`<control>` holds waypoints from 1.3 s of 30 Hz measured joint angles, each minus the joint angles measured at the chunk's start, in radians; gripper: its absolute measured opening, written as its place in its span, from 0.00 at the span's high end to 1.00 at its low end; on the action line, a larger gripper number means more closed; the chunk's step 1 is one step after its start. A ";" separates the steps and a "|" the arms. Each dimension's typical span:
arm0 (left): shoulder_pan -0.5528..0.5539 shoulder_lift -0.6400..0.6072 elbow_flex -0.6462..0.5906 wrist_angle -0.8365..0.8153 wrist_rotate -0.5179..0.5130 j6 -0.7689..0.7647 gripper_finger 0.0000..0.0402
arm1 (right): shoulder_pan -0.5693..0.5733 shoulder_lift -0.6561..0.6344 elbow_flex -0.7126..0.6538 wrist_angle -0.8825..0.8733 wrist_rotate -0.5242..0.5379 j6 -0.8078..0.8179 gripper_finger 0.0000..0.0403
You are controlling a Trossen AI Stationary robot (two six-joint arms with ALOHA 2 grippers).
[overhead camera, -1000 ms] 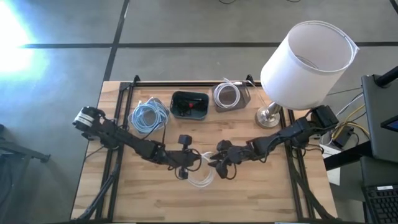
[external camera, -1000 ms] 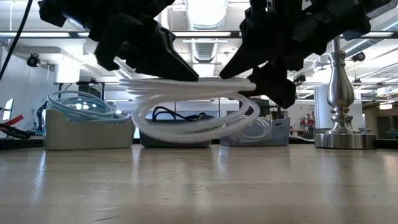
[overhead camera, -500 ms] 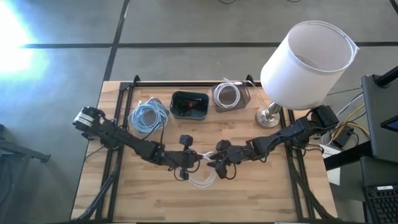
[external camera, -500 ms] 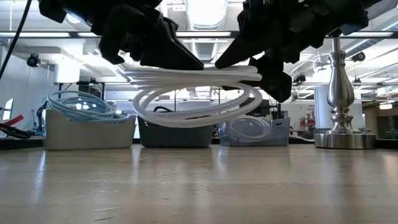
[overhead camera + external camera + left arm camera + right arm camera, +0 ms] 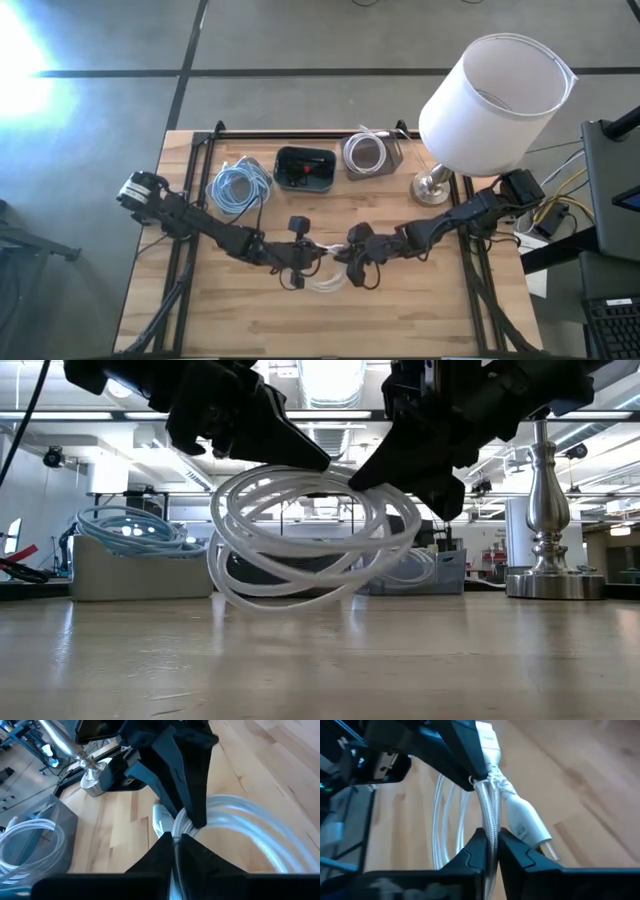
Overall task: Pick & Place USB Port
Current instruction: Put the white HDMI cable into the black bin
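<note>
A white USB cable (image 5: 326, 277), wound in a loose coil, hangs over the middle of the table between my two grippers. My left gripper (image 5: 306, 256) comes from the left and is shut on the top of the coil. My right gripper (image 5: 346, 263) comes from the right and is shut on the same bundle, close beside it. In the low view the coil (image 5: 310, 540) hangs tilted below both grippers; I cannot tell whether its lowest loops (image 5: 280, 600) touch the table. A white plug (image 5: 527, 827) sticks out beside the fingers. My left gripper pinches the bunched strands at the top of the coil (image 5: 176, 827) between its two fingers, next to the white plug (image 5: 162, 821). Its fingers slant down from the table's left. The loops hang slack below. My right gripper pinches the same bunch of strands (image 5: 490, 822) between its two fingers, just short of my left gripper's fingers (image 5: 465, 770). Its fingers slant down from the table's right. The coil hangs slack and tilted below the hold.
Along the far edge stand a bin with a blue cable (image 5: 238, 188), a black bin (image 5: 305, 168) and a clear bin with a white cable (image 5: 370, 152). A lamp with a white shade (image 5: 492, 100) stands at the far right on its metal base (image 5: 432, 187).
My right gripper has shut on the top of the coil, beside my left gripper. The coil, which was held flat and level, has spread out into loose loops that now hang tilted, its lower part sagging toward the table.
</note>
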 joint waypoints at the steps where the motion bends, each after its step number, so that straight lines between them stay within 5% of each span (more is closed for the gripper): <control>1: 0.000 0.000 0.000 0.004 -0.002 -0.001 0.90 | 0.001 0.000 0.003 -0.004 0.020 -0.014 0.95; 8: 0.001 0.000 0.007 0.006 -0.112 -0.027 0.77 | 0.028 0.000 0.058 -0.113 0.238 -0.074 0.95; 12: 0.002 0.000 0.016 0.005 -0.216 -0.080 0.71 | 0.061 -0.002 0.127 -0.282 0.491 -0.075 0.95; 18: -0.001 0.001 0.015 -0.015 -0.203 -0.140 0.68 | 0.080 -0.006 0.246 -0.590 0.870 -0.047 0.96; 27: 0.000 0.000 0.014 -0.009 -0.208 -0.162 0.68 | -0.029 -0.007 0.340 -0.984 0.935 0.066 0.96; 39: 0.003 0.000 0.011 -0.017 -0.211 -0.164 0.68 | -0.106 -0.003 0.282 -0.976 1.155 0.271 0.96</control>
